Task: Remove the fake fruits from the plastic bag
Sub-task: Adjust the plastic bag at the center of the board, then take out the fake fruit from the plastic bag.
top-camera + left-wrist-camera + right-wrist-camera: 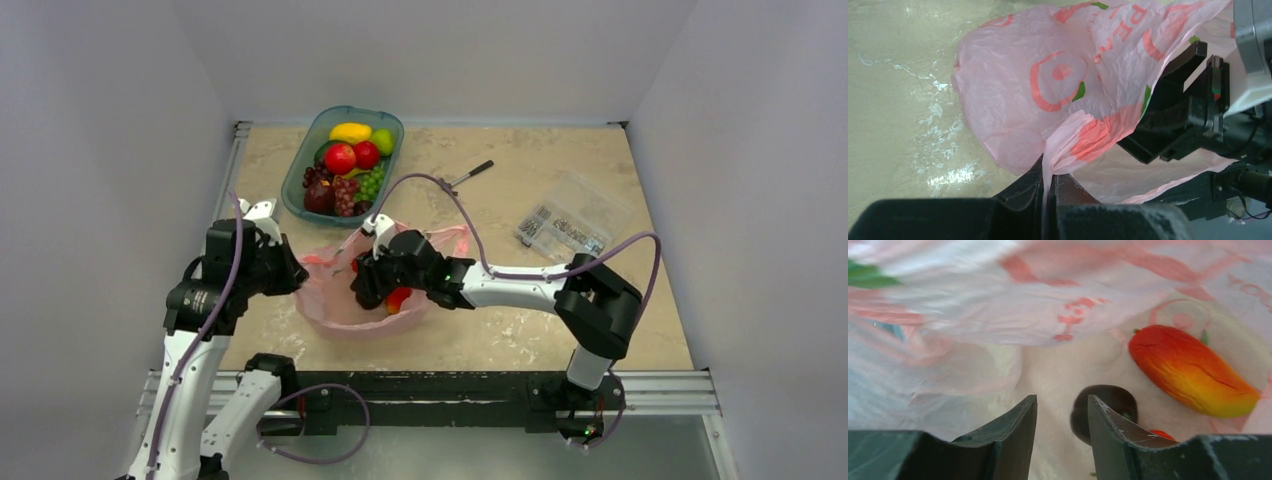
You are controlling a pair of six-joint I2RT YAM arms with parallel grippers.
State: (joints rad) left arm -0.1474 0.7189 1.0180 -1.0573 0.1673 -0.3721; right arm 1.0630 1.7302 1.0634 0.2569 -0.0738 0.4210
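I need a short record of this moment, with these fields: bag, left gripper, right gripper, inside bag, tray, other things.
bag: pink plastic bag, lying open between the two arms
left gripper: shut on the edge of the bag
right gripper: inside the bag, jaws open, nothing between them
inside bag: orange-red mango; dark round fruit just beyond the right gripper's fingers
tray: teal tray behind the bag, holds fruits
other things: hammer; clear box on the right
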